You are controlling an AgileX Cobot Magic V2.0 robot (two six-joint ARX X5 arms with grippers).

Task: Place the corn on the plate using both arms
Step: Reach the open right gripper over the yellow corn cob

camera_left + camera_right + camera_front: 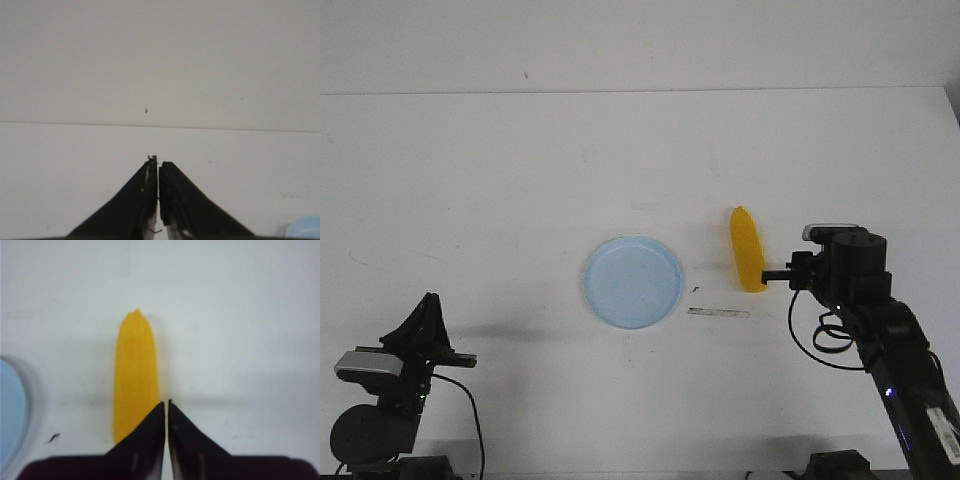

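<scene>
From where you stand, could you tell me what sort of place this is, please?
Probably a robot test bench, not a home: a bare white table against a plain wall, holding only a toy corn and a pale blue plate, with two black arms mounted at its edge.

We see the corn (pixel 748 250) as smooth yellow plastic with a soft sheen, the plate (pixel 633 281) as pale blue plastic, faintly glossy, and the table (pixel 520 180) as matt white, lightly scuffed; the right gripper (pixel 166 407) fingers look matt black
</scene>
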